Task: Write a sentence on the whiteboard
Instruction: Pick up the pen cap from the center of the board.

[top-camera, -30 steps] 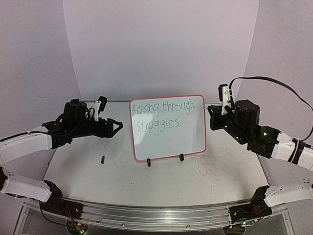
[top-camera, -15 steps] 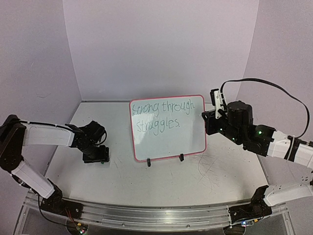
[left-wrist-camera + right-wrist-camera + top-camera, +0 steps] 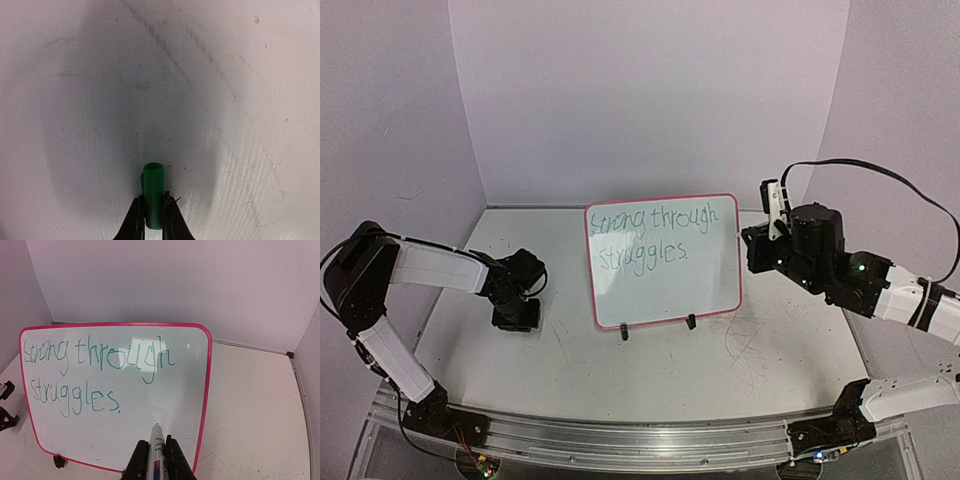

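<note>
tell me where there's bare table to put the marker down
Widest bare patch: the table between the feet of the whiteboard and the near rail, only scribbled on. A smaller one sits right of those feet. Crowded: left of the whiteboard, where the left fingers pinch a green cap, and its right edge, where the right fingers hold the marker.

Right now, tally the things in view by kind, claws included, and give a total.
Whiteboard: 1
Marker: 1, in the right claw
Green cap: 1, in the left claw
Claws: 2
Total: 5
</note>
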